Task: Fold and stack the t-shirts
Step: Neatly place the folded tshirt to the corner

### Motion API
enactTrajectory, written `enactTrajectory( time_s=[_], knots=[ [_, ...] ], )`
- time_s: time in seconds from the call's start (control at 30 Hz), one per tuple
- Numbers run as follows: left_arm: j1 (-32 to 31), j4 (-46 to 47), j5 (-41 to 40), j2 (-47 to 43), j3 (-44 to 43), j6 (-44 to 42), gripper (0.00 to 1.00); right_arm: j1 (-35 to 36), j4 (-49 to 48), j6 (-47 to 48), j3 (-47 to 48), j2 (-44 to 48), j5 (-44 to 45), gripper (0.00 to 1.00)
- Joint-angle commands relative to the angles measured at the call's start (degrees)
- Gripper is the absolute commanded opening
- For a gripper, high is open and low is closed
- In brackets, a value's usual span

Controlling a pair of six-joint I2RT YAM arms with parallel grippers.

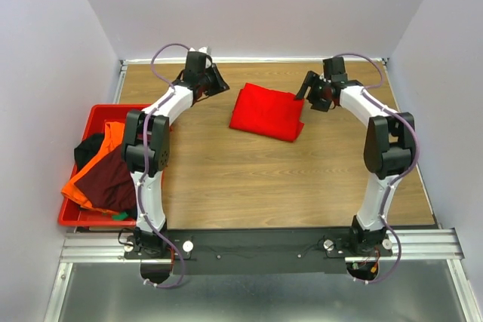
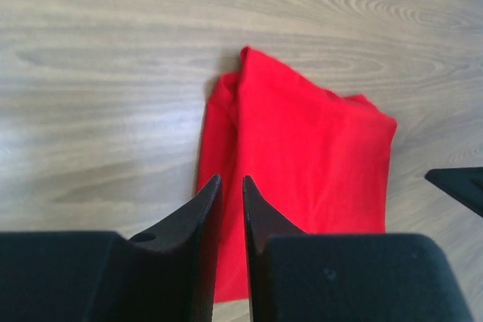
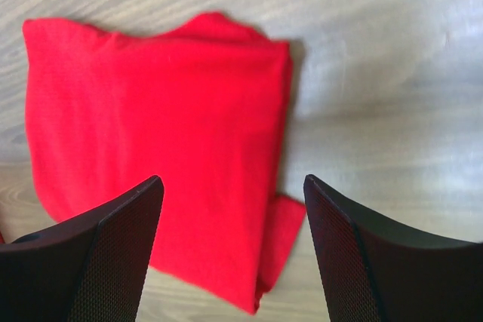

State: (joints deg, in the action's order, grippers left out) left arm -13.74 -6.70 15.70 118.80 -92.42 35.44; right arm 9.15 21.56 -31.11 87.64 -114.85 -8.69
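while both arms reach toward the far side of the worktop [image 1: 226, 179], we see the red t-shirt [image 1: 266, 113] lying folded and flat there, betw. the two tools. our left tool [image 2: 229, 180] hangs by the shirt's left edge w/ its jaws narrow, just a slit, nothing in them. our right tool [image 3: 232, 180] hangs over the shirt's right side, jaws wide, nothing gripped. at the worktop's left edge sits a red crate [image 1: 96, 115] w/ the orange t-shirt [image 1: 112, 137], maroon t-shirt [image 1: 113, 179] and black t-shirt [image 1: 89, 148] heaped inside, unfolded.
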Motion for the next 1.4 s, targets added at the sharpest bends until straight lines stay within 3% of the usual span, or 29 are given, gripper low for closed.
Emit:
enactTrajectory(
  time_s=[0.0,0.33,0.63,0.73,0.77,0.9,1.13,1.27,1.37],
  knots=[
    [-2.87,0.55,-3.22,-2.87,4.43,0.59,0.25,-0.27,-0.29,-1.40,-6.40,4.62,1.58,0.82],
    [-6.56,1.42,-4.37,-3.31,8.13,1.12,0.24,-0.01,-9.94,-6.06,-23.02,11.31,-3.88,0.82],
    [-6.92,1.95,-4.98,-4.98,10.07,1.30,0.24,1.49,-12.95,-7.91,-21.90,6.84,-4.23,0.79],
    [-6.92,1.17,-5.07,-6.04,9.98,1.21,0.23,1.93,-13.04,-8.35,-20.23,4.99,-3.79,0.71],
    [-6.92,0.47,-5.07,-6.39,9.89,1.21,0.23,2.19,-12.95,-8.52,-19.79,4.55,-3.44,0.63],
    [-6.92,-1.38,-5.68,-9.11,9.54,0.77,0.23,2.81,-12.95,-9.31,-18.47,2.44,-2.30,0.49],
    [-6.83,-3.93,-6.39,-14.82,10.24,-1.24,0.23,3.07,-12.86,-7.92,-14.25,-2.31,0.16,0.39],
    [-6.48,-5.78,-6.74,-18.86,11.38,-3.35,0.23,2.98,-12.69,-5.46,-10.91,-4.68,2.79,0.12],
    [-5.87,-6.22,-6.39,-21.85,14.01,-4.76,0.23,2.89,-11.90,-2.47,-8.63,-6.00,5.69,0.00]
  ],
)
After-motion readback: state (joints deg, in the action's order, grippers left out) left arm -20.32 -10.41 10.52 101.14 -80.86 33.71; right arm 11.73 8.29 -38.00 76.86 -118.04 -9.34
